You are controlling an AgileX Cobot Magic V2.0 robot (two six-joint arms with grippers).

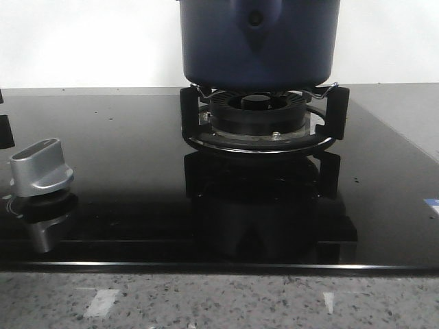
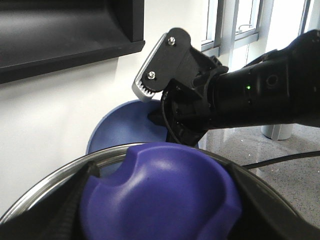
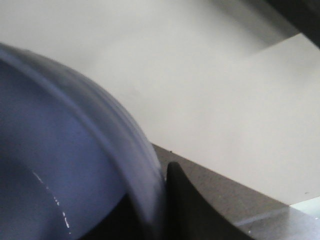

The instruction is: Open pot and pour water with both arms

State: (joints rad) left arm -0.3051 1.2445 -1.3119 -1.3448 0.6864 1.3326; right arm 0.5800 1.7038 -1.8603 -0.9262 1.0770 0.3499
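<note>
The right gripper (image 2: 165,107), seen from the left wrist camera, reaches toward a lighter-blue vessel (image 2: 125,125) near the white wall; one finger (image 2: 155,67) shows, but whether its jaws are closed on the vessel's rim cannot be told. In the right wrist view that vessel's rim (image 3: 125,140) lies right beside a dark fingertip (image 3: 187,205). The left gripper's own state is hidden; a glass lid with a purple knob (image 2: 160,195) fills its view. The pot (image 1: 259,42) sits on the burner grate (image 1: 264,116) of the black stove (image 1: 137,199), its contents unseen.
</note>
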